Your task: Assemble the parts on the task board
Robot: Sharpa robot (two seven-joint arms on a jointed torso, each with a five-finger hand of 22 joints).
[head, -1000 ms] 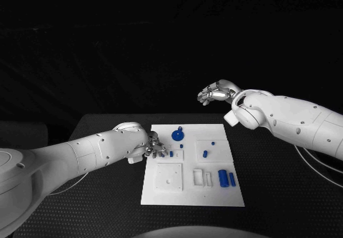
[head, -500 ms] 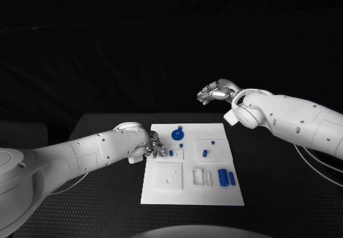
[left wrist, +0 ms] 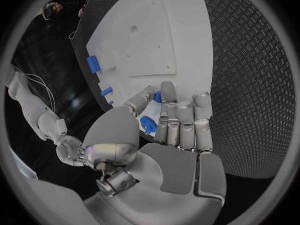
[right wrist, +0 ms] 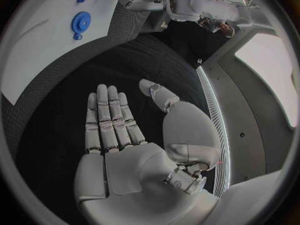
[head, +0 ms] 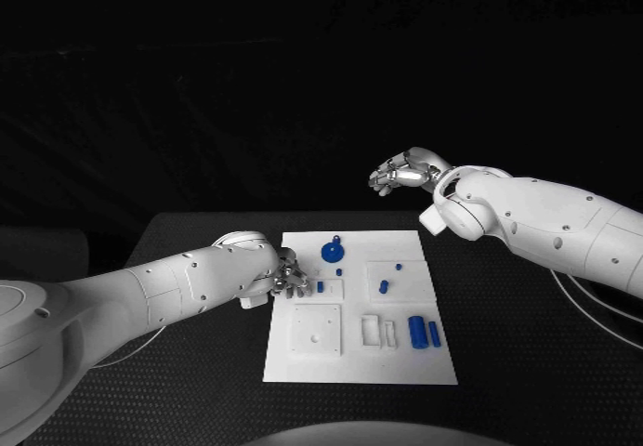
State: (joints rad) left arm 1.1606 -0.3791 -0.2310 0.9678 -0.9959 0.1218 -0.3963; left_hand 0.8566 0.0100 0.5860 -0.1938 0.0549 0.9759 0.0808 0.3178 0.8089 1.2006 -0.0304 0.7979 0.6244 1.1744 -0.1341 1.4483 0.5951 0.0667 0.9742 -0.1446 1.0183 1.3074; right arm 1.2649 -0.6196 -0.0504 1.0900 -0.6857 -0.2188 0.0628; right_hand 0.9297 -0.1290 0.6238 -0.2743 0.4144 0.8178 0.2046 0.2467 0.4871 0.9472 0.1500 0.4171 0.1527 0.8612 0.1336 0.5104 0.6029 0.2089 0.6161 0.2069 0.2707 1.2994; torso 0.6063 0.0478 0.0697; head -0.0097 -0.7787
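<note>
Unmoved, left robot hand (head: 290, 280) (fingers together) hovers beside blue part (left wrist: 149, 124) over task board (head: 360, 364).

Left edge of task board (head: 302, 362): taken up at mid-length by the left hand (head: 285, 279), which is held low over the board beside a small blue part (head: 321, 287).
Far end of board: a round blue part (head: 333, 250) is set near the middle; bare white surface is left on both sides of it.
Right half of board: blocked in places by a small blue peg (head: 384, 287) and two blue cylinders (head: 424, 333) lying side by side.
Near end of board: open, flat surface is seen.
Far side of table (head: 188, 232): the right hand (head: 402, 172) is held high, well apart from the board, palm open.
</note>
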